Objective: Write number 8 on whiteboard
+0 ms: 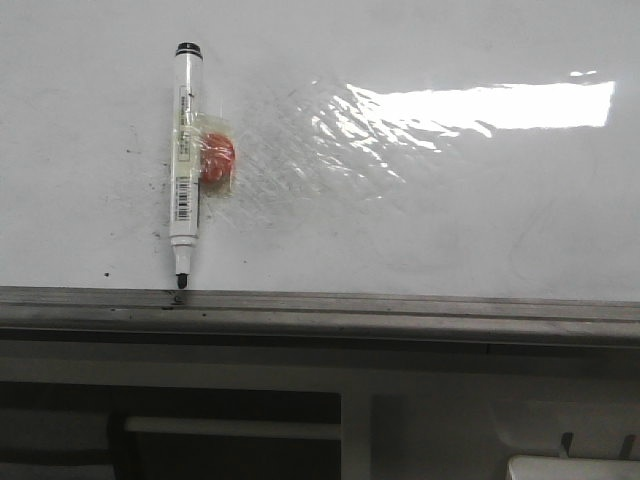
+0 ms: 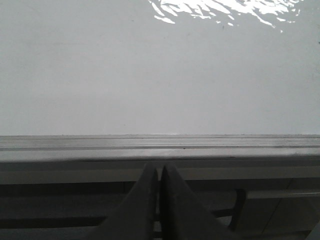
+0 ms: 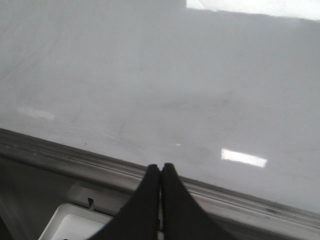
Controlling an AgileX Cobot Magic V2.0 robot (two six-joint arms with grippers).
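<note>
The whiteboard (image 1: 450, 220) fills the front view, glossy white with glare and faint scuffs. A white marker (image 1: 184, 160) with a black tip lies on it at the left, tip toward the grey edge rail (image 1: 400, 310). An orange lump (image 1: 217, 158) is taped beside it. No number 8 shows on the board. My left gripper (image 2: 159, 167) is shut and empty, below the rail (image 2: 150, 145). My right gripper (image 3: 160, 167) is shut and empty, at the rail (image 3: 60, 155) with the board (image 3: 150, 75) beyond. Neither gripper shows in the front view.
A patch of crinkled clear tape (image 1: 300, 150) spreads right of the marker. Below the rail a grey panel with dark openings (image 1: 230, 430) runs across. A white box corner (image 1: 570, 468) sits at the lower right; it also shows in the right wrist view (image 3: 75, 225).
</note>
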